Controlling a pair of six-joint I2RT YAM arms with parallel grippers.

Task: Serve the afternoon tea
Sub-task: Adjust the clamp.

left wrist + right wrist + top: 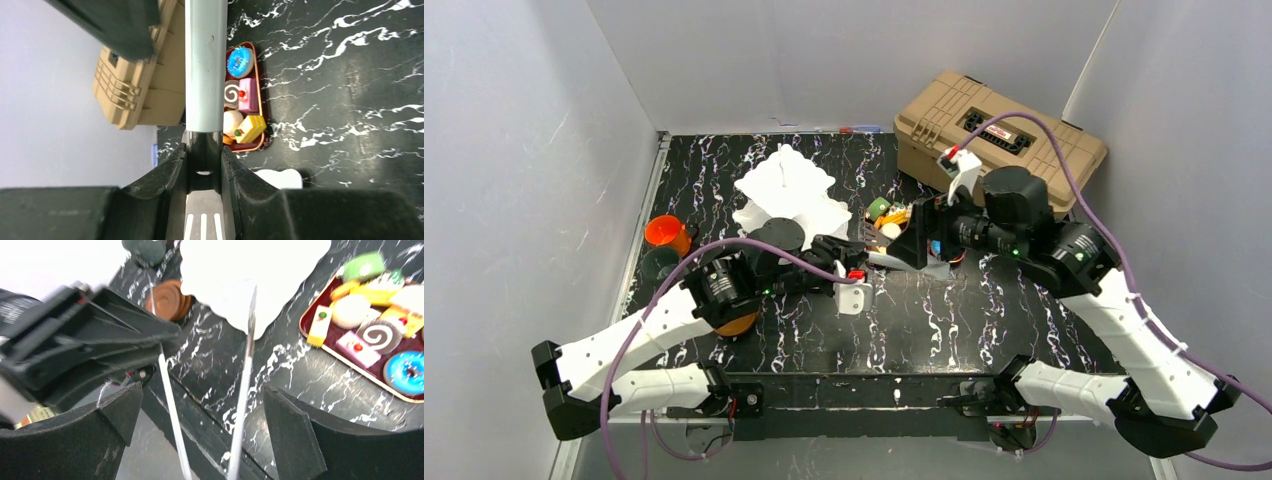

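My left gripper (852, 272) (203, 155) is shut on the metal tongs (886, 258) (202, 75), just below their pale handle. My right gripper (916, 238) (200, 395) is open, with one jaw on each side of the tongs' two thin arms (245, 370) and apart from them. The toy pastries and a blue donut (406, 371) lie on a dark red tray (260, 100) (310, 332), mostly hidden under my right gripper in the top view. The white three-tier stand (784, 190) (250, 270) stands at the back middle. The orange cup (667, 232) and the dark cup (661, 264) are at the left. The brown saucers (167, 299) sit by the stand.
The tan toolbox (999, 140) (135, 95) stands at the back right, just behind my right arm. Grey walls close in the left, back and right sides. An orange-brown thing (738, 325) shows under my left arm's elbow.
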